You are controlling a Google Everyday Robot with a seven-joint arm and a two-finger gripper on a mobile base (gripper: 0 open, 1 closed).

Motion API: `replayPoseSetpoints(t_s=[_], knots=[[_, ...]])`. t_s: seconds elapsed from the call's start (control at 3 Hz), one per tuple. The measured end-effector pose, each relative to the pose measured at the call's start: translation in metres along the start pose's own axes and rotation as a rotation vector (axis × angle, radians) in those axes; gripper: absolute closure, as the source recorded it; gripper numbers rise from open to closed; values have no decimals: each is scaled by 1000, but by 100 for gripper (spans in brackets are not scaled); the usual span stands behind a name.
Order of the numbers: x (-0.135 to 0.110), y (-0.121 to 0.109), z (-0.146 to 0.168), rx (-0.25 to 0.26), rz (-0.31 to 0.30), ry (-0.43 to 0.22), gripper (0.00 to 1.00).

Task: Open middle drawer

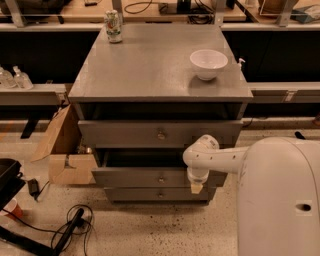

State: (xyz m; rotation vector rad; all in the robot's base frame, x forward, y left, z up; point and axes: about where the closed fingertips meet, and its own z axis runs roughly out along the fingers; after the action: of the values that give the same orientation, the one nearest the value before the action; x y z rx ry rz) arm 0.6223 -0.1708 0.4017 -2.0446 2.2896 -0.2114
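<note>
A cardboard box [62, 150] sits on the floor beside the grey cabinet [150, 75]. A can [113, 26] stands on top. The middle drawer [135, 177] sticks out a little. A white bowl [208, 63] sits on the right. The end effector [196, 187] points down at that drawer's right end. It is partly open, but I cannot tell if it is holding anything.

A robotics lab: long wooden workbenches [55, 15] behind, brown cardboard box [65, 170] on speckled floor [150, 227], white gripper [196, 188] before grey cabinet [150, 65].
</note>
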Motion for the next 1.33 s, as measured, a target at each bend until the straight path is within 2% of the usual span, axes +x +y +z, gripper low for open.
replayPoseSetpoints(t_s=[0.67,1.33], knots=[[0,0,0,0,0,0,96],[0,0,0,0,0,0,100]])
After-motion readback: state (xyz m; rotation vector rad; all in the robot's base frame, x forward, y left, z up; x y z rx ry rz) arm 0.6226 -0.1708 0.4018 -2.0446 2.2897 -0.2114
